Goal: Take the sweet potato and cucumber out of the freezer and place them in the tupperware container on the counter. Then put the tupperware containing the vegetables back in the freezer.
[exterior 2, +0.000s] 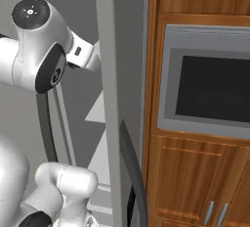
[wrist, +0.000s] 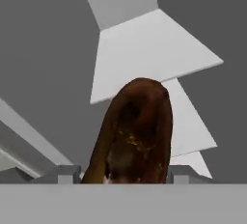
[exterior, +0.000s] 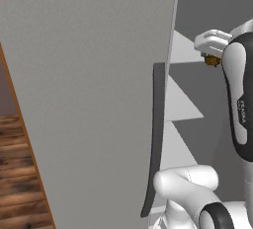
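Filling the near left of the left base view, the freezer (exterior: 89, 99) door is standing open, its flat grey face swung toward the cameras with the dark curved edge strip (exterior: 155, 139) running down its free edge. Beyond that edge the pale grey shelves (wrist: 154, 49) are stepping back inside the cabinet. To the right of the cabinet a built-in oven (exterior 2: 205, 84) is sitting in brown wooden cabinetry. The arm is reaching into the freezer opening, and the fingers (wrist: 123, 172) are clenching on the sweet potato (wrist: 137, 131), which is hanging in the air in front of the shelves, clear of them. Its orange-brown end is also peeking out beside the hand (exterior: 213, 61). The grip seems to be on one end only, so the lump could pivot or slip loose. Swinging wide could knock it against the door edge.
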